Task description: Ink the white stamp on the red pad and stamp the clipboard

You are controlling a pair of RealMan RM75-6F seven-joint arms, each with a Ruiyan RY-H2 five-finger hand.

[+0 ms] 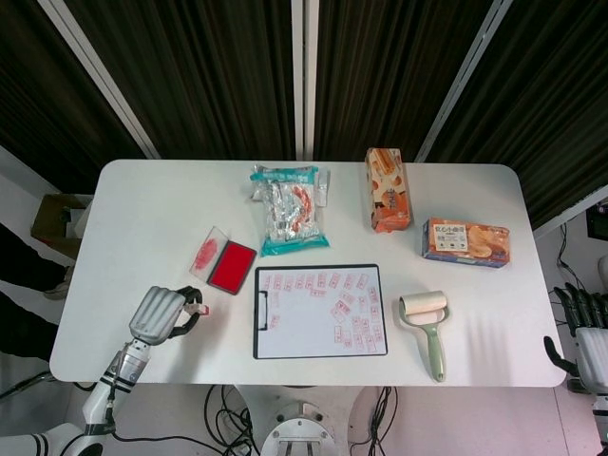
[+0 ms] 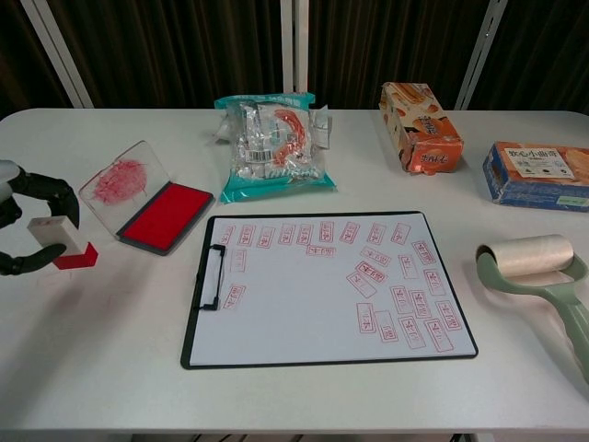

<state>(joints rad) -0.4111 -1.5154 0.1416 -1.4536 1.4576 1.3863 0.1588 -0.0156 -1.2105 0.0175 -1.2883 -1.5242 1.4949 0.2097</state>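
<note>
In the head view, the red pad [image 1: 232, 267] lies open on the tabletop [image 1: 142, 218], its clear lid [image 1: 207, 252] folded out at its 10 o'clock side and smeared red; a clear snack bag [image 1: 290, 209] sits at the pad's 1 o'clock, holding wrapped items with red print that is too small to read. The clipboard [image 1: 319, 311] lies at the pad's 4 o'clock, its sheet covered in small red stamp marks, with a lint roller [image 1: 427, 326] at its 3 o'clock. Two orange boxes [image 1: 388, 188] [image 1: 465, 241] carry print too fine to read. The left hand [image 1: 160, 313] sits low at the pad's 8 o'clock, fingers curled around the white stamp [image 1: 196, 309]. The right hand [image 1: 581, 323] shows at the right edge; whether its fingers are spread or curled I cannot tell. In the chest view, the left hand [image 2: 20, 226] pinches the white stamp [image 2: 57, 241], red base down, just left of the pad [image 2: 167, 215], well apart from the clipboard [image 2: 322, 288].
</note>
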